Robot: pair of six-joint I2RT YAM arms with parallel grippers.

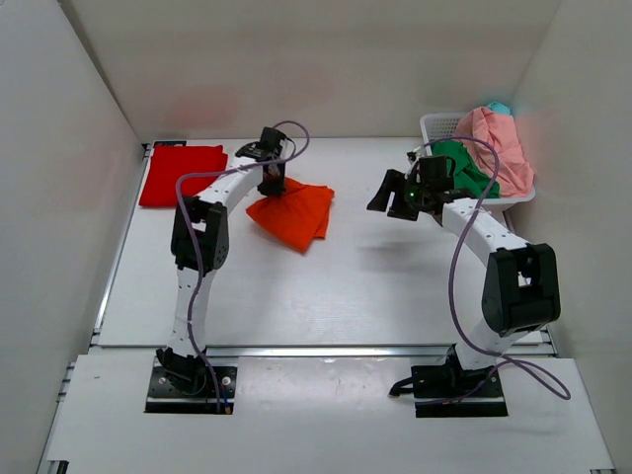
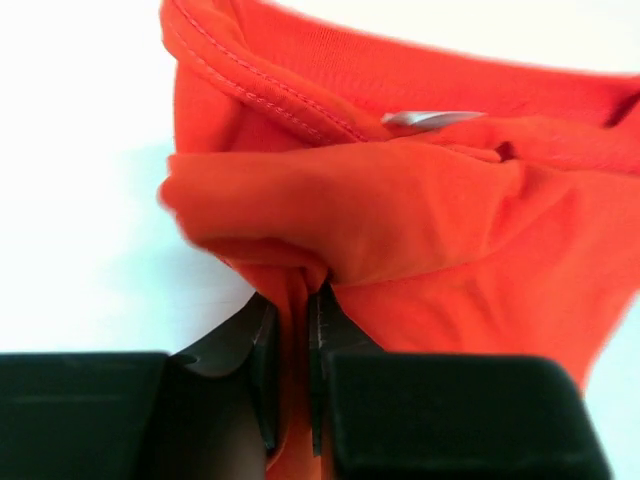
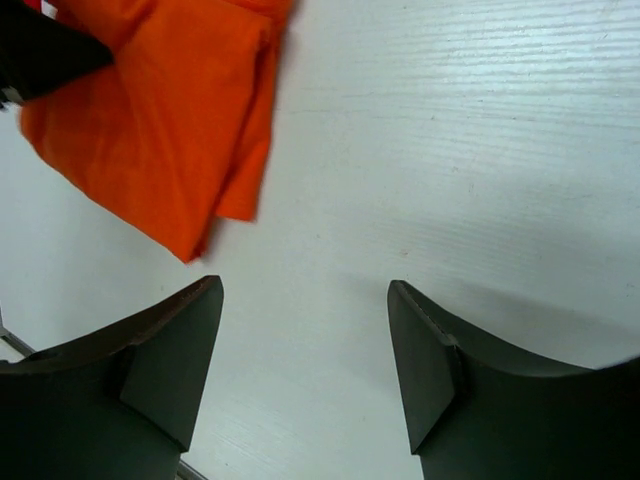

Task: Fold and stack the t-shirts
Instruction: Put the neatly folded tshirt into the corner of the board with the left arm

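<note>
Left pincer (image 2: 291, 325) clamped on bunched orange t-shirt (image 2: 430, 220), upper centre of top view; right pincer (image 3: 305, 295) wide open, empty, over table (image 3: 480, 150).

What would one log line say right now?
left gripper: shut on orange shirt | right gripper: open, empty | red shirt: folded

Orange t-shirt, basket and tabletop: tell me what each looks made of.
The orange t-shirt: soft knit cloth, likely cotton jersey, matte; it bunches in folds and shows a stitched hem. The basket: seemingly rigid white plastic, judging by its lattice wall. The tabletop: hard white board, slightly satin, with fine straight grain lines; painted wood or laminate, cannot tell which.
</note>
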